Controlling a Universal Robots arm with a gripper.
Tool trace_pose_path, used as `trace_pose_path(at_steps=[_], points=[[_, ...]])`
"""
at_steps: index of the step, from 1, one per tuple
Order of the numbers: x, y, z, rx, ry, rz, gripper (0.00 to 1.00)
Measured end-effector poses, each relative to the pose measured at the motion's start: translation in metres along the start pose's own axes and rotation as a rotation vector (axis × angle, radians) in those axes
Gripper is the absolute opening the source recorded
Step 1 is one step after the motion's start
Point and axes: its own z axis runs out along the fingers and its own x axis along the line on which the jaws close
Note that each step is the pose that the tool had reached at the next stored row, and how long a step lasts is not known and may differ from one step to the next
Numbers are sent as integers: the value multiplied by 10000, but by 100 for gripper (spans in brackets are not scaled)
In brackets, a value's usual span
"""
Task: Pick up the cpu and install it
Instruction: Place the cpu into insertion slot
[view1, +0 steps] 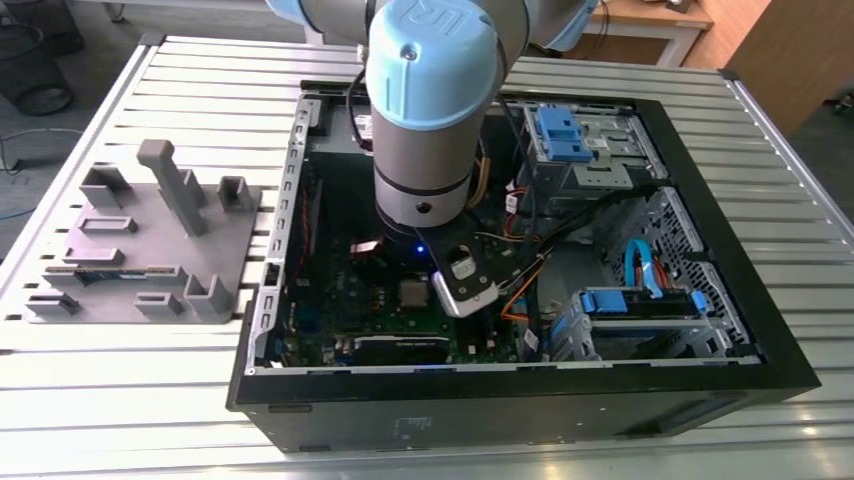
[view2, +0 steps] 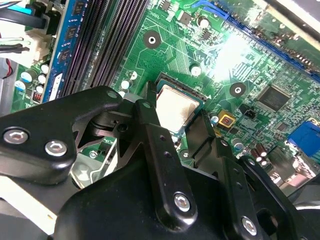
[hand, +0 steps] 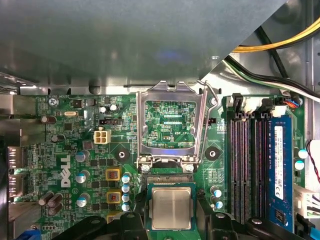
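Observation:
The cpu (hand: 171, 208), a small square chip with a silver-grey metal top, lies flat in its socket on the green motherboard (hand: 100, 150). My gripper (view2: 175, 107) reaches down over it inside the open computer case, and the black fingers (view2: 150, 120) press against two opposite edges of the chip. The hinged metal socket frame (hand: 170, 86) stands flipped open just beyond the cpu. In the exterior view the cpu (view1: 415, 294) shows as a pale square right under the arm's wrist.
Black memory slots (hand: 245, 165) and a blue memory stick (hand: 280, 170) run beside the socket. Yellow and black cables (hand: 270, 45) cross a corner of the case. A grey block-studded tray (view1: 147, 240) sits on the slatted table at the exterior view's left of the case (view1: 534, 385).

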Motion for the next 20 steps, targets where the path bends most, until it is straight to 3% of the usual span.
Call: trace_pose_path(at_steps=[20], points=[[10, 0, 19, -3, -1, 1, 47]])
